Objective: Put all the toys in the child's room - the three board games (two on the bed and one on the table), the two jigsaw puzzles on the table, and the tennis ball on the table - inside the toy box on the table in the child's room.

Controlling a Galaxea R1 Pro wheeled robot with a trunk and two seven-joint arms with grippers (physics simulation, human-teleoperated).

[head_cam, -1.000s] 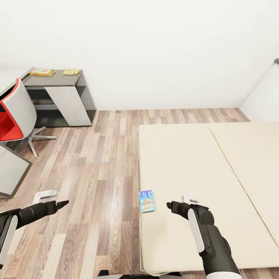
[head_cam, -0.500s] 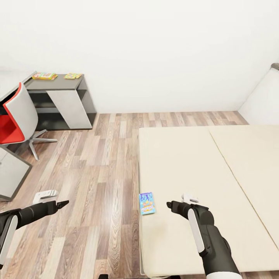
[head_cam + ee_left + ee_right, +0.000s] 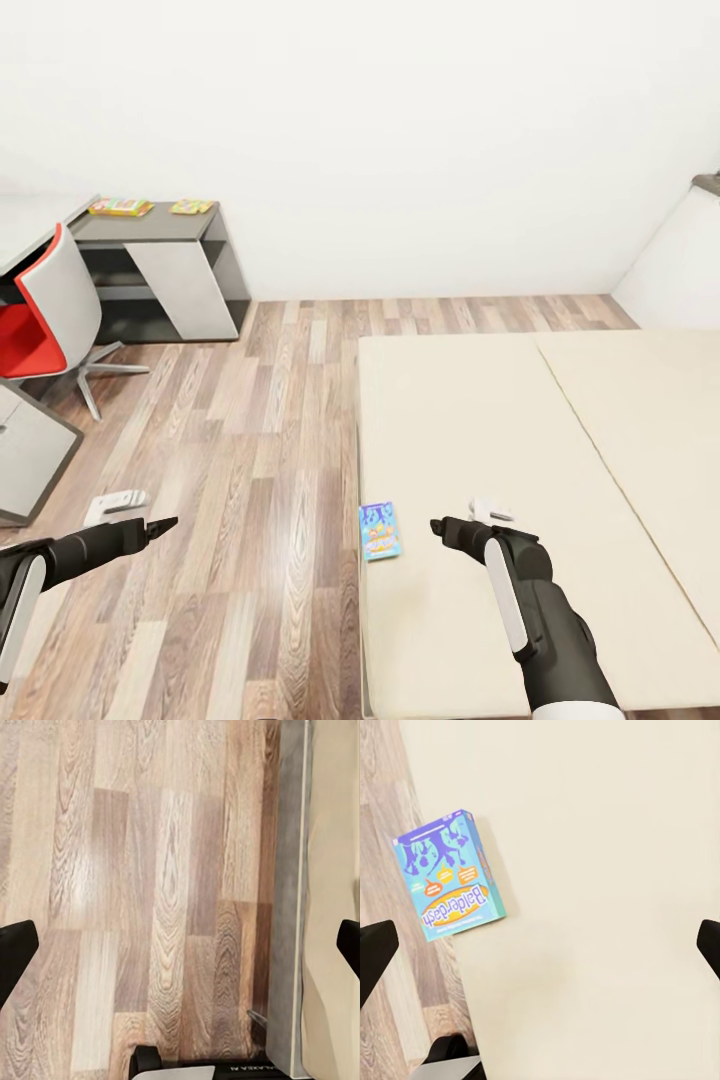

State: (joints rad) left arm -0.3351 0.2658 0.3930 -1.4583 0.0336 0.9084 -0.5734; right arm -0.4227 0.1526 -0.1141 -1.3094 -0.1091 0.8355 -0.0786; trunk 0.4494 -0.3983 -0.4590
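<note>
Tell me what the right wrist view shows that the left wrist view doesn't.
Right wrist alone: a blue board game lying flat at the bed's edge, partly overhanging it, its jaws spread wide above the mattress. Left wrist alone: mostly wood floor beneath its spread jaws, plus the bed's grey side. Both: the cream bed and some floor.

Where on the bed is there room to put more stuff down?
Most of the bed is bare, from the blue board game at its floor-side edge across to the far side. The right gripper hovers beside that box, so only that corner is busy.
</note>
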